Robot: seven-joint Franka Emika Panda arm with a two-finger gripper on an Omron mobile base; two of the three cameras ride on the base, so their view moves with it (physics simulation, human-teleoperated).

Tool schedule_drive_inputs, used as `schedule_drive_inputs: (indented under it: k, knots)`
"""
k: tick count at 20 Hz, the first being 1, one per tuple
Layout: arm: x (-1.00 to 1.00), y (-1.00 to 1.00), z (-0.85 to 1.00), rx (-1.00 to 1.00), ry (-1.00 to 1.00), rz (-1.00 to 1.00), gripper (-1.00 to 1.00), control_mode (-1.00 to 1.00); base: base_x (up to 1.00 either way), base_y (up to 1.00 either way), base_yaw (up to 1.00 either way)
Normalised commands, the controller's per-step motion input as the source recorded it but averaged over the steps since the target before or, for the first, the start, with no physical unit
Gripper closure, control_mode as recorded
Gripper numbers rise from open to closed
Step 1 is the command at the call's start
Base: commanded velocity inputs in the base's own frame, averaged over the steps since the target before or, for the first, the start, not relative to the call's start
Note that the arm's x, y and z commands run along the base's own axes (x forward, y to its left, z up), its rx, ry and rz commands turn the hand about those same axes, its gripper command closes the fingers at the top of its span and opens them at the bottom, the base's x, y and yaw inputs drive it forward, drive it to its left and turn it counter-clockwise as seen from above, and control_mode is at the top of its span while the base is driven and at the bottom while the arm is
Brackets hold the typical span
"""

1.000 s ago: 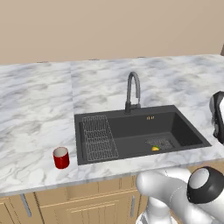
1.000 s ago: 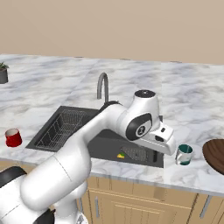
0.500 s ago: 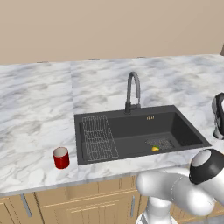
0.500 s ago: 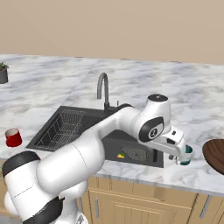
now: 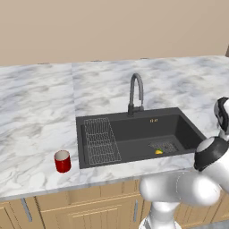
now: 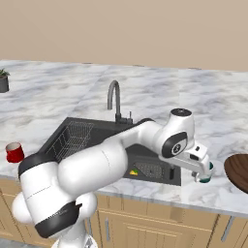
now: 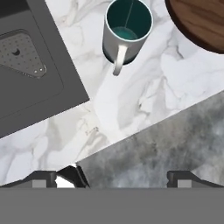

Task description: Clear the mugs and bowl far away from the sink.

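1. The step in hand looks like the reach for the teal mug (image 7: 127, 30): the claw (image 6: 203, 170) hangs short of it on the table (image 6: 58, 92) at the sink's 3 o'clock side, seen from the right base view.
2. The claw's fingers stand fully apart and hold nothing; in the hand view the mug sits at 12 o'clock, ahead of the fingertips (image 7: 43, 178), not yet between them.
3. The next move, as I judge it, calls for bringing the claw forward and down so the fingers straddle the mug's wall or its white handle, which points toward 6 o'clock in the hand view, then closing and carrying it away from the sink (image 5: 134, 134).
4. The teal mug appears empty, dark teal inside with a pale rim.
5. The bowl (image 6: 238, 169) lies just beside that mug, at its 3 o'clock in the right base view, cut by the frame's edge; the part that shows is bare.
6. The red mug (image 5: 62, 161) stands on the table near the sink's 9 o'clock edge in the left base view; its inside wall is pale, with nothing showing in the upper part, but the bottom cannot be made out.
7. The sink holds a wire rack (image 5: 100, 141) at its 9 o'clock end and a small yellow bit (image 5: 158, 152) by the drain.
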Motion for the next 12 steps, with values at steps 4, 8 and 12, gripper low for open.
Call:
schedule_drive_inputs:
  k: [4,8,12]
  knots:
    - [0.33,-0.08,-0.20,0.00,0.01,0.00,-1.00,-1.00,0.00,0.00,0.00]
    - [0.27,-0.20,-0.22,0.00,0.01,0.00,-1.00,-1.00,0.00,0.00,0.00]
    - [0.24,-0.25,-0.23,0.00,0.02,0.00,-1.00,-1.00,0.00,0.00,0.00]
